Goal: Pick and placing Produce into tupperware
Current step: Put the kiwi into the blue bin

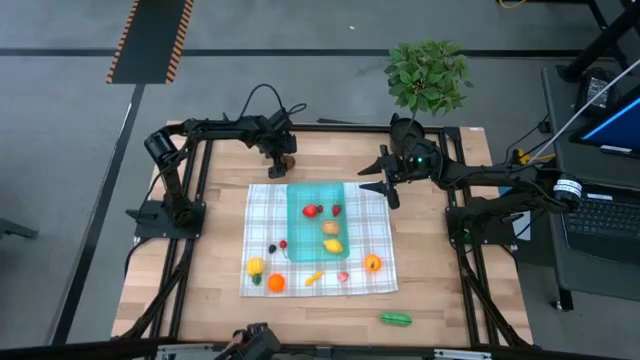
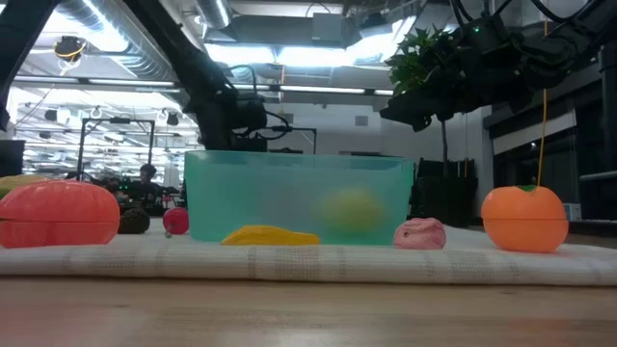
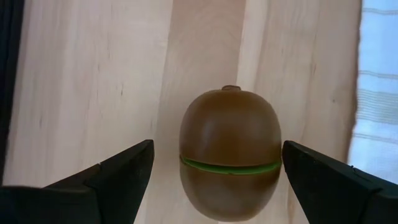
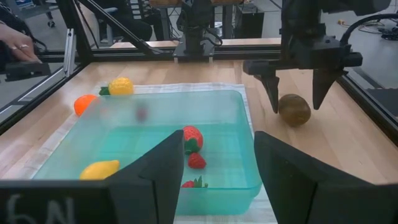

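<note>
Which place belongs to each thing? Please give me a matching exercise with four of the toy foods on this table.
Things:
1. kiwi
2. strawberry
3. green vegetable
4. rightmost orange fruit

Places:
a. in the tupperware
b. on the cloth
c. alone on the bare table
d. on bare wood, between the open jaws of the left gripper

Pairs: 1-d, 2-a, 3-c, 4-b
</note>
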Controlling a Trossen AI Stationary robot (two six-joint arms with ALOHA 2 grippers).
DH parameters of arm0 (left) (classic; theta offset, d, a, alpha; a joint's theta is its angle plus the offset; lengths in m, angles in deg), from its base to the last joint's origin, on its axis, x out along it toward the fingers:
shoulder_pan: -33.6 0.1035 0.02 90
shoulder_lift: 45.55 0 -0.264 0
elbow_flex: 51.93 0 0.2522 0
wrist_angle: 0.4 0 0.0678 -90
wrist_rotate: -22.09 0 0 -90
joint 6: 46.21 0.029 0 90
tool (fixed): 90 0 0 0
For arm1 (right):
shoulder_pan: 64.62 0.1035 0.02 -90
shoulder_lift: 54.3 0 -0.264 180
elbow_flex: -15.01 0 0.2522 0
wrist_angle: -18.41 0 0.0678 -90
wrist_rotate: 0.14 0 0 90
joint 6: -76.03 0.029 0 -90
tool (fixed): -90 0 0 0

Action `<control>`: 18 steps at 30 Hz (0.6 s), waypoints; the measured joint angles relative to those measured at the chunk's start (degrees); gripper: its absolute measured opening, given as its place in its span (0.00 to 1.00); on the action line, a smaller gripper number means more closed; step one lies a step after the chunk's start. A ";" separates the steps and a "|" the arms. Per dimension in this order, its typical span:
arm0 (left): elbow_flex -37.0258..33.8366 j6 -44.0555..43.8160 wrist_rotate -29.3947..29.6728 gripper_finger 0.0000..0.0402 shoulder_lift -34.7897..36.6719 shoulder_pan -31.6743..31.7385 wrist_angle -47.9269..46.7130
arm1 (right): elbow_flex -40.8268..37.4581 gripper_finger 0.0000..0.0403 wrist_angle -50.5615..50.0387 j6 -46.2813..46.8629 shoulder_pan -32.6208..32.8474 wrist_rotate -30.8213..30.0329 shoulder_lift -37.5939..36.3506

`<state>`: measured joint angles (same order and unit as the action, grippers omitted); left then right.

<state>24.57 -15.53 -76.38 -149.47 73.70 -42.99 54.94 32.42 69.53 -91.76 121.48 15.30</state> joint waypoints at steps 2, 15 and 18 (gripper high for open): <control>0.00 -0.58 0.01 0.87 0.00 -0.16 0.01 | 0.00 0.48 0.02 0.00 -0.02 -0.01 0.00; 0.00 -0.57 0.26 0.87 -0.95 -0.49 0.05 | 0.00 0.48 0.04 0.00 -0.02 -0.02 0.00; 0.00 -0.57 0.58 0.87 -1.68 -0.51 0.61 | 0.00 0.48 0.04 -0.02 -0.02 -0.02 0.00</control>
<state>24.57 -16.10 -75.79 -151.15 73.19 -42.39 54.94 32.47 69.50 -91.77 121.45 15.30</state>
